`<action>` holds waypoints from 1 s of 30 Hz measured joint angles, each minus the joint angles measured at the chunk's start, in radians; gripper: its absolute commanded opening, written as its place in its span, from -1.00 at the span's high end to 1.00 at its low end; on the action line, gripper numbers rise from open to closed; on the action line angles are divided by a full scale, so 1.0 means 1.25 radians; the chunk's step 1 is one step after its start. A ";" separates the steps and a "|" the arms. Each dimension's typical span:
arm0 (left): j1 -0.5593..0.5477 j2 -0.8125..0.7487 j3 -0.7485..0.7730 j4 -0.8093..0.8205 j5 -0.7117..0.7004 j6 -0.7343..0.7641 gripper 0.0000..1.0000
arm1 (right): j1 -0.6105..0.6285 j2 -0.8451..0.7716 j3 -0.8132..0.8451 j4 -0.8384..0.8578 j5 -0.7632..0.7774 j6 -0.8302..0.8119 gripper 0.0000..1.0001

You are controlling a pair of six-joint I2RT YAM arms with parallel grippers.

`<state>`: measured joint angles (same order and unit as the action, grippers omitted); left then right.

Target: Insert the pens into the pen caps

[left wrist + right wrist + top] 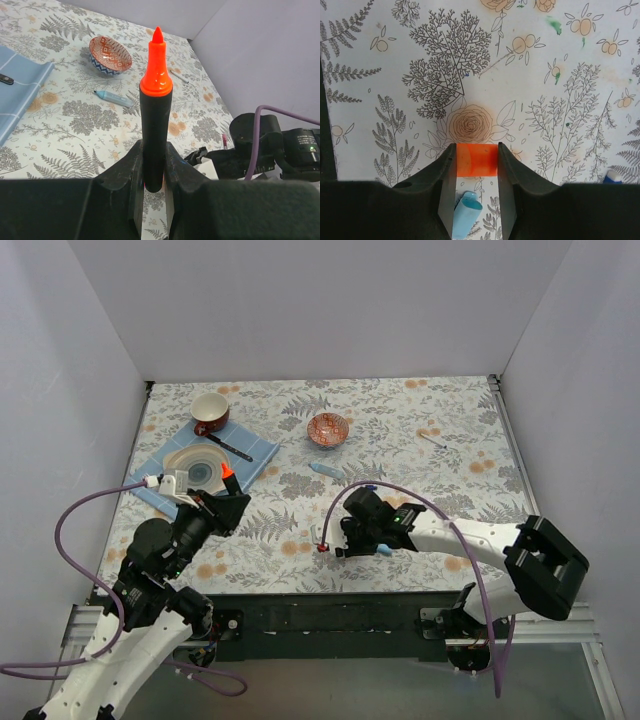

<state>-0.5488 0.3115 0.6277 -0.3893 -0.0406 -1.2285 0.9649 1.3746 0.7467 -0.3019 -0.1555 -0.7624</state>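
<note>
My left gripper [228,502] is shut on the stubby black marker [228,475] and holds it upright above the table, orange tip up; in the left wrist view the marker [156,115] stands between my jaws [154,150]. My right gripper [328,543] is low over the table's near middle, shut on the orange cap [477,160] at its fingertips [476,150]. The light blue cap [466,215] lies on the table under that gripper and also shows in the top view [385,551]. The light blue pen [325,471] lies on the table past it [112,97].
A red patterned bowl [328,429] sits at the back middle. A blue cloth [262,452] at the left carries a plate [195,468], a cup [210,412] and dark cutlery [230,448]. A thin pale pen [432,439] lies at the back right. White walls enclose the table.
</note>
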 measured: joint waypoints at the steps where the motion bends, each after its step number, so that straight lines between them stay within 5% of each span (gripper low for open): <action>1: 0.002 0.000 0.000 -0.003 -0.006 -0.002 1.00 | 0.005 0.019 0.009 -0.004 0.005 -0.005 0.65; 7: 0.011 -0.001 0.000 -0.006 -0.018 -0.002 1.00 | 0.032 0.100 0.042 -0.019 0.031 -0.020 0.53; 10: 0.013 -0.007 0.000 -0.006 -0.020 -0.004 1.00 | 0.046 0.127 0.067 -0.034 0.044 -0.021 0.05; 18: 0.013 -0.015 0.000 -0.006 -0.020 -0.005 1.00 | 0.057 0.157 0.112 -0.057 0.066 -0.016 -0.26; 24: 0.013 -0.016 0.000 -0.006 -0.020 -0.006 1.00 | 0.057 0.076 0.111 -0.037 0.051 0.037 -0.36; 30: 0.013 -0.016 0.000 -0.006 -0.017 -0.006 1.00 | 0.058 -0.052 0.129 0.061 0.101 0.325 -0.27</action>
<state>-0.5320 0.2909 0.6277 -0.3965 -0.0616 -1.2358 1.0374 1.3102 0.9077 -0.2253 -0.0292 -0.3565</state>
